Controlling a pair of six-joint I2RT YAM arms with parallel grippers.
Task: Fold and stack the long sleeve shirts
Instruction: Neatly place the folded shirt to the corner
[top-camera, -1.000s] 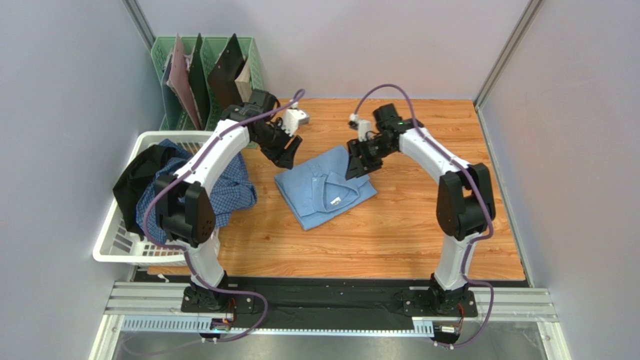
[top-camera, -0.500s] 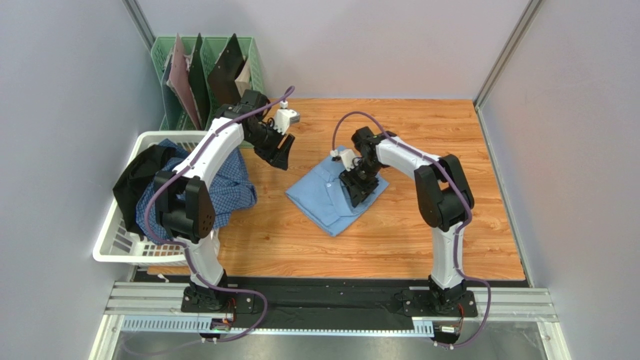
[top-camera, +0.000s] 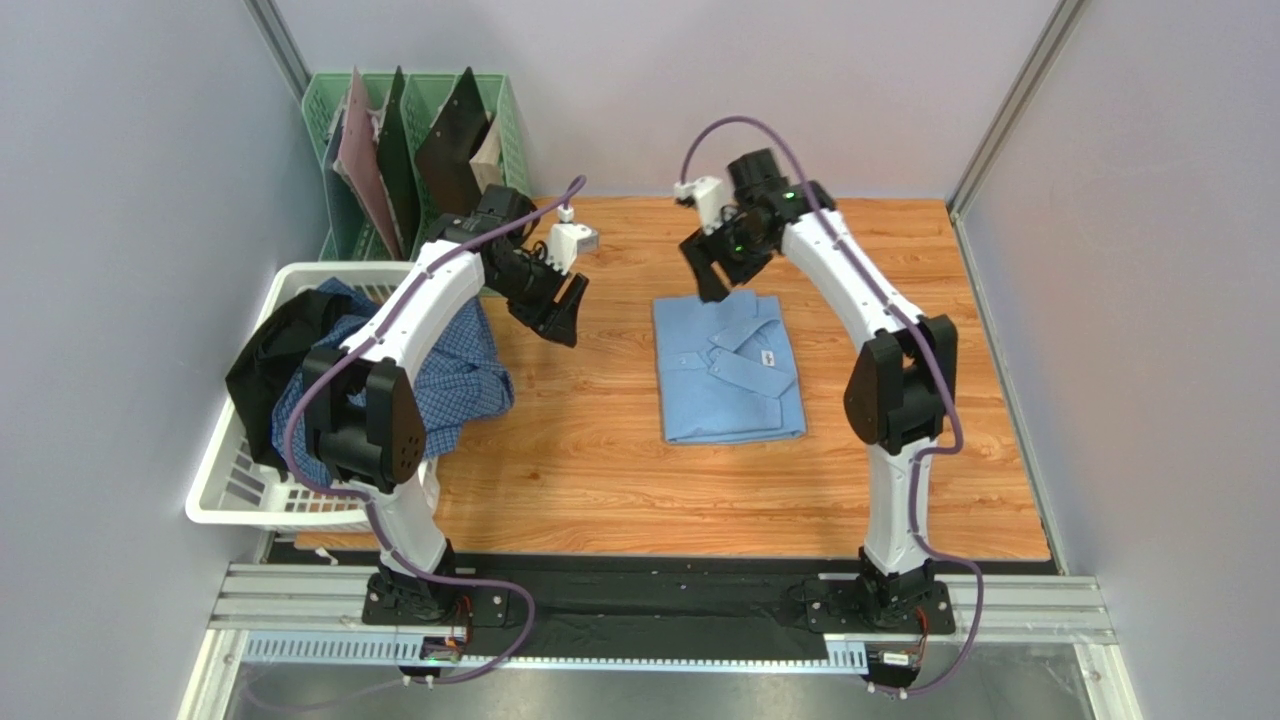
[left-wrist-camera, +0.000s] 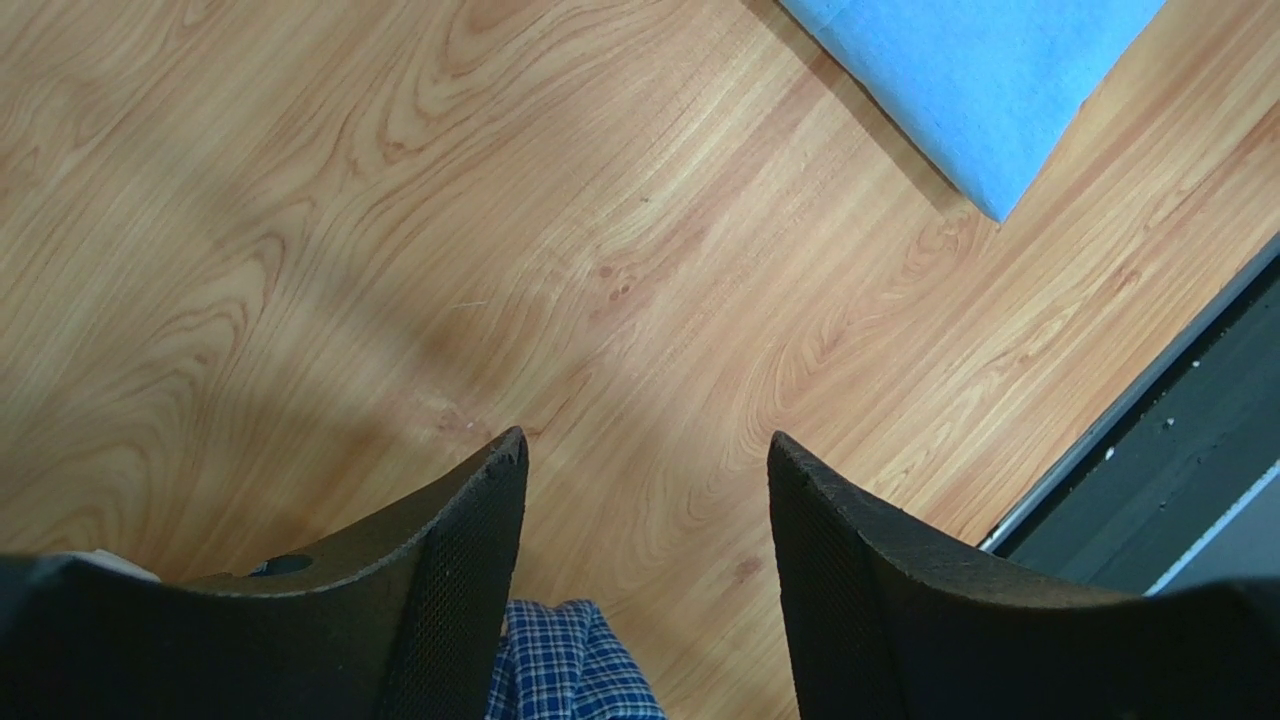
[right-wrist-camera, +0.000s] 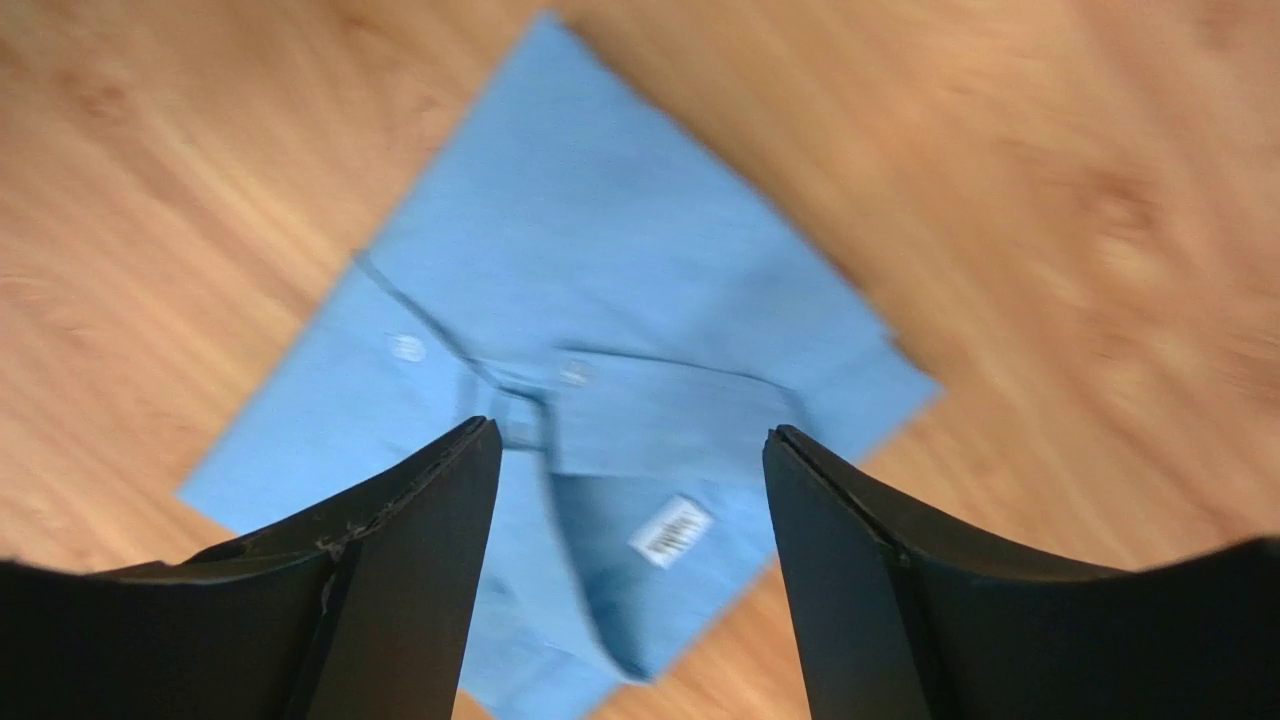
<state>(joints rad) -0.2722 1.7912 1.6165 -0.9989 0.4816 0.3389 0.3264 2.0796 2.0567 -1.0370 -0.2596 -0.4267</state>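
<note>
The right end effector (top-camera: 712, 276) hangs with its fingers apart and nothing between them, above the far edge of the blue shirt (top-camera: 729, 378). Its wrist view, somewhat blurred, looks down between the fingers (right-wrist-camera: 406, 525) on that shirt's collar, buttons and white label.

The left end effector (top-camera: 559, 318) is also spread and empty, above bare worktop (top-camera: 601, 473) between the basket (top-camera: 226, 488) and the blue shirt. Its wrist view shows a scrap of the checked shirt (left-wrist-camera: 571, 678) low between the fingers and a corner of the blue shirt at the top right.

The blue shirt lies flat on the worktop, folded into a neat rectangle, collar at the right side. The checked shirt (top-camera: 458, 375) is unfolded, draped over the basket's right rim beside a black garment (top-camera: 278, 353). A green rack (top-camera: 519, 135) stands behind the basket.
</note>
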